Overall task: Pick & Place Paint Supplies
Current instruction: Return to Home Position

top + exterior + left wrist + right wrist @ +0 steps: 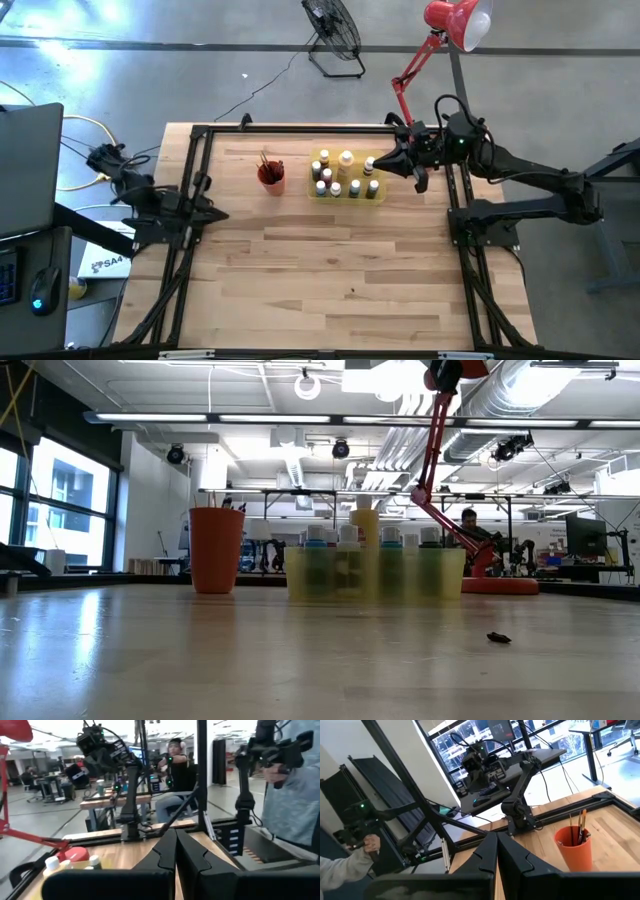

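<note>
White-capped bottles (346, 160) fill the yellow tray (375, 585); brushes (266, 159) stand in the orange cup (271, 177). The left claw (175, 831) and right claw (496, 836) are both closed and empty.

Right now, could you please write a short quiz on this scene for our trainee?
1. True or false: the paintbrushes stand in the orange cup.
2. The bottles sit: A) inside the cup; B) in the yellow tray; C) on the floor.
3. Which gripper is nearer the tray?
Key: 1 true; 2 B; 3 the right gripper, shut beside the tray. The left gripper is moving, shut, near the table's left edge.
</note>
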You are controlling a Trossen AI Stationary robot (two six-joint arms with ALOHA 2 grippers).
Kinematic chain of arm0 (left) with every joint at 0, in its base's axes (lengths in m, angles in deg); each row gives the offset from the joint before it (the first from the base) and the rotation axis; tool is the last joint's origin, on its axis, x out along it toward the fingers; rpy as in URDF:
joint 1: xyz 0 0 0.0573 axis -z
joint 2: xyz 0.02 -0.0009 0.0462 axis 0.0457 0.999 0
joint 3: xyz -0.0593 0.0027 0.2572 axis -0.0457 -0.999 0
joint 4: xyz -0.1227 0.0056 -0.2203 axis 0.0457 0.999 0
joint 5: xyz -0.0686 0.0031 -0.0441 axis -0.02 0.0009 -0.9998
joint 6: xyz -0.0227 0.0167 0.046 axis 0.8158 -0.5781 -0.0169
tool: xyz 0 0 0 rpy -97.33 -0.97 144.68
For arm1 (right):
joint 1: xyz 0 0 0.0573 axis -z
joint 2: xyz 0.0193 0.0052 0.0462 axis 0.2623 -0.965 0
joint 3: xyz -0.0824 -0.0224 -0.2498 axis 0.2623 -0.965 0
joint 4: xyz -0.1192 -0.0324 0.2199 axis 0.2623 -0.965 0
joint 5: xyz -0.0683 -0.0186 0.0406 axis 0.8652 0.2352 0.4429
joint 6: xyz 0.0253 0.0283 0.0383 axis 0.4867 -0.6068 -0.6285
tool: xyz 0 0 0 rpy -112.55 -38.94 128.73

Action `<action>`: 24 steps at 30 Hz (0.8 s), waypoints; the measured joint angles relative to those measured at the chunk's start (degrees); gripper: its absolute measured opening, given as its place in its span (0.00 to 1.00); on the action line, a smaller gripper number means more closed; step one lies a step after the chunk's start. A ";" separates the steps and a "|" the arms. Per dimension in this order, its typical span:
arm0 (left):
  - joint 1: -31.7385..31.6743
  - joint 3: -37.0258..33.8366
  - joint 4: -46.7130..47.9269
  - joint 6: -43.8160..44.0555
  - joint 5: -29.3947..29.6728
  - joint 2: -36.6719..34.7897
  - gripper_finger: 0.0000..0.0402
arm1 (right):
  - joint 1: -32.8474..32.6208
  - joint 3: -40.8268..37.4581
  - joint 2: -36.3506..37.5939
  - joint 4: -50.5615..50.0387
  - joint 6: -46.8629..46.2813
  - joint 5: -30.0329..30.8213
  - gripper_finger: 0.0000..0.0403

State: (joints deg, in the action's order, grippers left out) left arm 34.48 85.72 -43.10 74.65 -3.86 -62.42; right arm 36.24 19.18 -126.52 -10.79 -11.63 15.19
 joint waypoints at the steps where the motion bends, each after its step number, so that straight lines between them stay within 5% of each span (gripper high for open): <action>1: -0.02 0.00 -0.58 0.03 0.12 0.52 0.00 | 0.00 0.00 0.00 0.18 0.00 0.00 0.01; 16: -2.11 0.02 -19.33 5.34 -1.91 20.50 0.00 | -0.02 0.00 -0.04 1.12 -0.06 0.13 0.01; 24: -17.92 0.04 -31.37 9.04 -22.22 32.91 0.00 | -0.02 0.00 -0.07 1.23 -0.05 -1.62 0.01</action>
State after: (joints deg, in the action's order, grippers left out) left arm 16.55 85.76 -74.47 83.69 -26.08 -29.52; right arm 36.22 19.18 -126.59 -9.57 -11.68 13.57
